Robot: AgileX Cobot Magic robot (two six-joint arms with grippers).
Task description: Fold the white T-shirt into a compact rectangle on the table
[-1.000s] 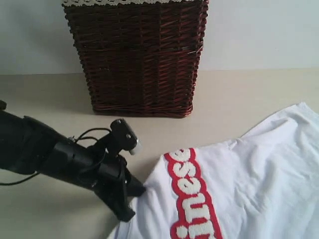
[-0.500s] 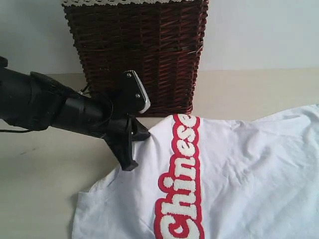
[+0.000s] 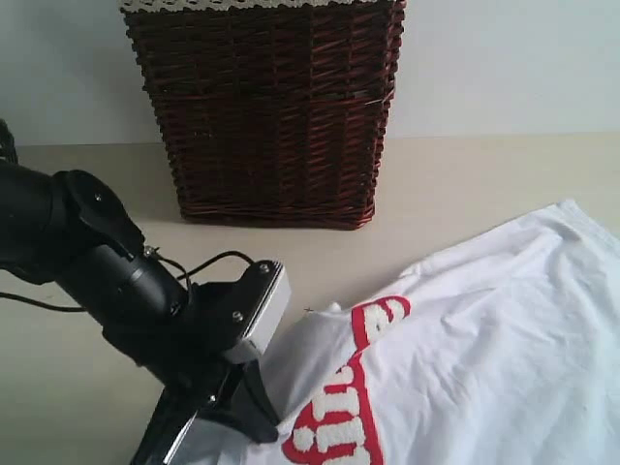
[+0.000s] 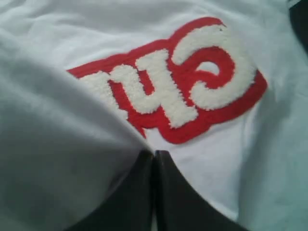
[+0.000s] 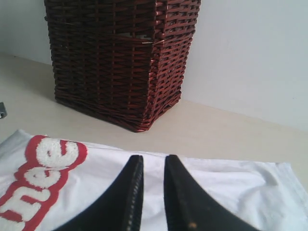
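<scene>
Chest lettering, partly legible
On the white T-shirt [image 3: 504, 329] I make out "Ch" and a closing "ese" among the red-outlined letters [image 5: 57, 153].

The white shirt [image 3: 484, 329] lay wrinkled and unfolded across the near right of the beige table [image 3: 465, 184]. Its fuzzy white, red-edged lettering faced up near its left edge.

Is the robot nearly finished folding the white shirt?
Not nearly. Done: nothing looks folded yet; the white T-shirt lies loose and wrinkled on the table, its red-edged letters showing. In hand: the left gripper is shut on a bunch of cloth by the letters; the right gripper is above the table, jaws a little apart, empty. Left: every fold into a compact rectangle.
</scene>
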